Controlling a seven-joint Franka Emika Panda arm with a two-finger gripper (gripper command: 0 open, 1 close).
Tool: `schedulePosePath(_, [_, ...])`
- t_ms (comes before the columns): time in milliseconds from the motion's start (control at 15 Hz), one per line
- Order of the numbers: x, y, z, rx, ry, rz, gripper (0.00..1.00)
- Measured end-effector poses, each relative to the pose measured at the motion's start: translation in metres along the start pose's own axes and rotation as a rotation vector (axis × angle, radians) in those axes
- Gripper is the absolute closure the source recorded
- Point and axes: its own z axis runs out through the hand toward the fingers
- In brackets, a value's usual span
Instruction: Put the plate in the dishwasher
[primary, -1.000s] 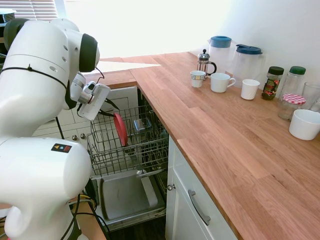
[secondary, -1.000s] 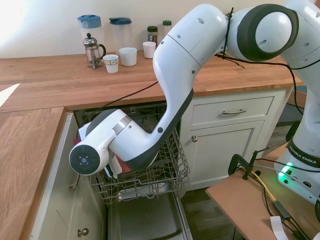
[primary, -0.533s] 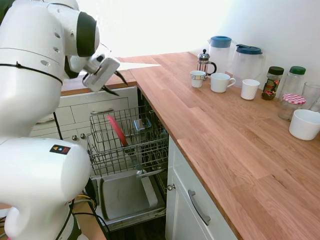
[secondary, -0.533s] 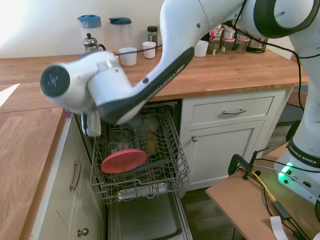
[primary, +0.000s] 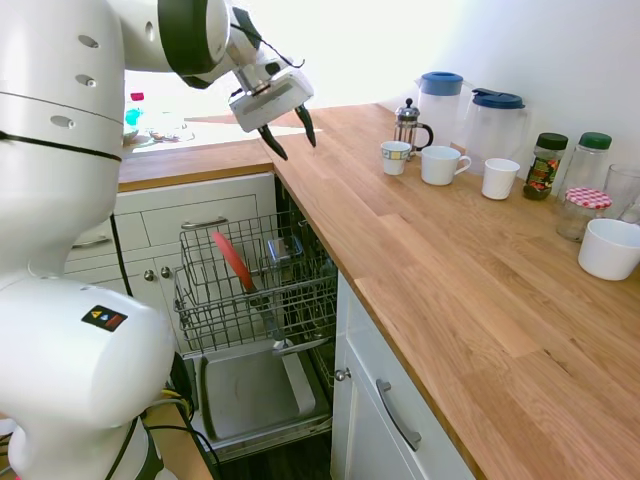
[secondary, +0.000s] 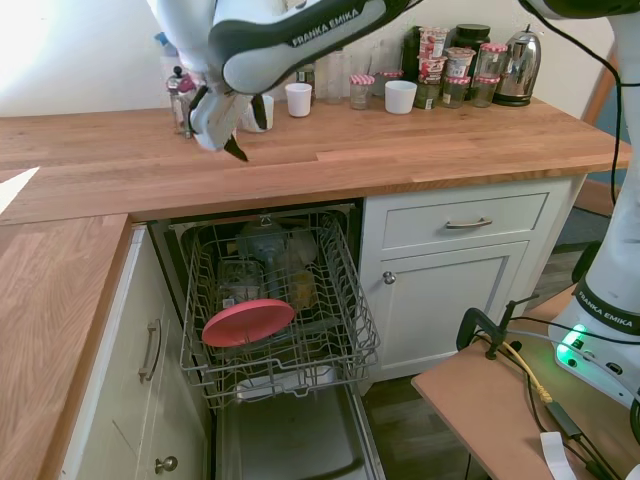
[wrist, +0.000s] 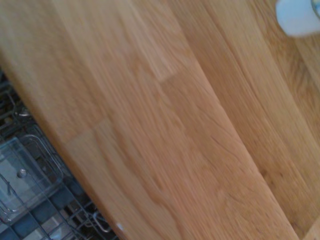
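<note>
1. One round, flat coral-red plate (secondary: 248, 322) is leaning tilted among the tines of the grey wire rack (secondary: 352, 330), pulled out of the built-in dishwasher (primary: 255, 390) between white cabinet fronts.
2. Above it, the white arm's two-finger gripper (primary: 291, 132) is hovering over the wooden countertop (primary: 450, 270) edge, fingers spread and grasping nothing.
3. Farther back, white mugs (primary: 443, 165) and a glass French press (primary: 409, 124) are standing together.
</note>
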Motion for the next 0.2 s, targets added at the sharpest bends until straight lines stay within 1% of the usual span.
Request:
schedulePosePath(67, [0.014, 0.017, 0.005, 0.003, -0.044, 0.060, 0.00])
schedulePosePath(200, [0.040, 0.056, 0.005, 0.024, -0.099, 0.154, 0.00])
